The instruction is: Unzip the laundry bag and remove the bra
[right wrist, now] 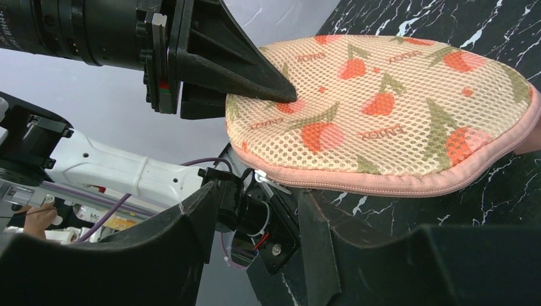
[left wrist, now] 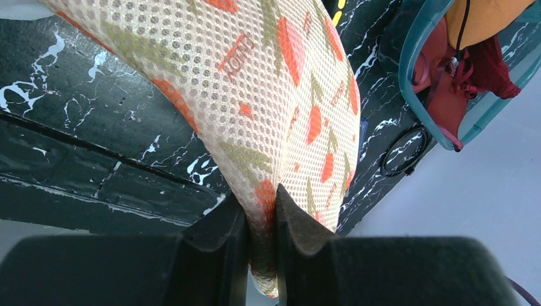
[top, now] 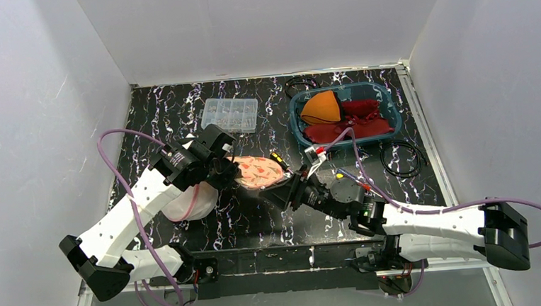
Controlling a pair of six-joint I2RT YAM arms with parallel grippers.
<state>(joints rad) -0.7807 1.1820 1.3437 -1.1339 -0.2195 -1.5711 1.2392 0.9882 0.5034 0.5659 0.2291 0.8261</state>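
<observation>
The left gripper [left wrist: 261, 197] is pinching a fold of the mesh laundry bag [top: 258, 171], its jaws nearly together on the fabric, to the left of the teal basket [top: 343, 113] and nearer the arms. The bag is looking light, soft and floppy, so its pink zipper edge [right wrist: 395, 185] is probably offering the firmest hold. The right gripper [right wrist: 258, 191], closer to the basket, is hovering partly open at that edge, gripping nothing.

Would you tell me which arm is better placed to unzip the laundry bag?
Right arm: its open jaws face the pink zipped edge of the laundry bag, while the left arm clamps its mesh.
</observation>
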